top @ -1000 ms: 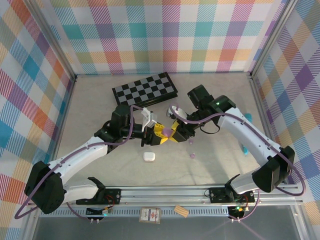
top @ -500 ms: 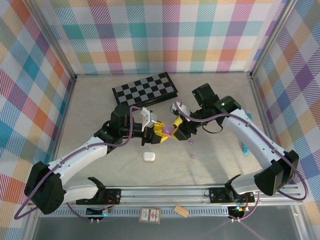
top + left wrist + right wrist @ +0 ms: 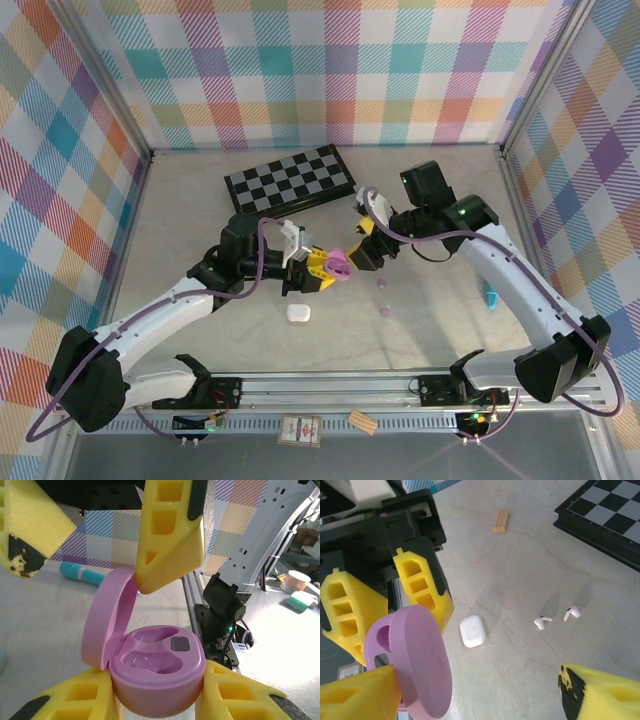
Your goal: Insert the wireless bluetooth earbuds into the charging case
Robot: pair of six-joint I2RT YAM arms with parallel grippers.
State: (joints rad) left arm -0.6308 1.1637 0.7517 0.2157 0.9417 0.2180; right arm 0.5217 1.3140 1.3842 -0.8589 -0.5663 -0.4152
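Observation:
My left gripper (image 3: 320, 270) is shut on the base of a lilac charging case (image 3: 157, 672). The case's lid (image 3: 107, 622) stands open, and both wells inside are empty. My right gripper (image 3: 363, 247) hovers open just right of the case, with one finger (image 3: 167, 540) close against the lid's edge. In the right wrist view the lid (image 3: 417, 665) is beside that gripper's (image 3: 480, 700) left finger. Two lilac earbuds (image 3: 380, 284) (image 3: 385, 312) lie on the table right of the case. Two white earbuds (image 3: 542, 622) (image 3: 572, 612) lie on the table below.
A shut white case (image 3: 297, 312) lies on the table under the left gripper. A chessboard (image 3: 290, 178) lies at the back. A teal object (image 3: 490, 296) is at the right wall. A small wooden block (image 3: 501, 520) lies near the front rail.
My right gripper has opened wide and drawn back up and to the right, away from the case. The case's lid now shows standing open. The left arm has hardly moved.

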